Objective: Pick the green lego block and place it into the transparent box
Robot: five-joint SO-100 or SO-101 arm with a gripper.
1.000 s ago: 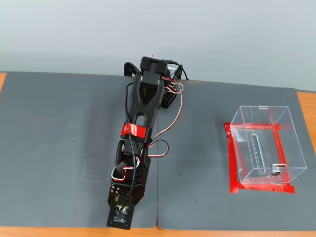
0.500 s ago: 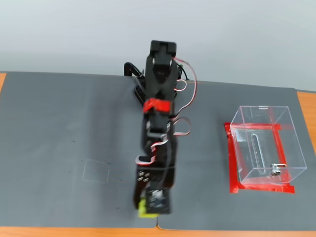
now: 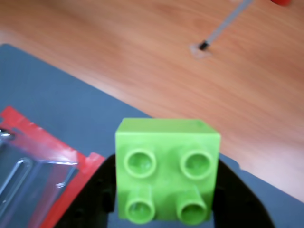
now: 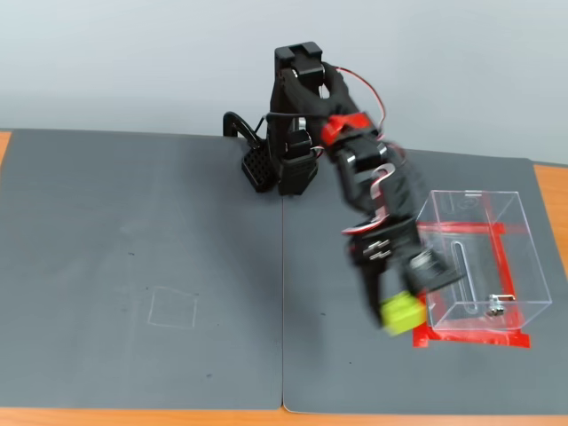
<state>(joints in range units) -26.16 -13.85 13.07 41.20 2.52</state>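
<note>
The green lego block (image 3: 167,171) is a lime square brick with four round studs, held between the black fingers of my gripper (image 3: 164,199) in the wrist view. In the fixed view the block (image 4: 401,311) hangs blurred in the gripper (image 4: 398,306), above the mat just left of the transparent box (image 4: 479,262). The box is clear acrylic with red tape (image 4: 470,337) around its base and a small metal fitting (image 4: 493,310) at its lower front edge. In the wrist view a corner of the box and its red tape (image 3: 61,156) show at the lower left.
A dark grey mat (image 4: 142,266) covers the table, with a faint square outline (image 4: 172,308) on its left part. The arm's base (image 4: 288,169) stands at the mat's far edge. Wooden table (image 3: 190,71) shows beyond the mat, with a thin cable (image 3: 223,26) on it.
</note>
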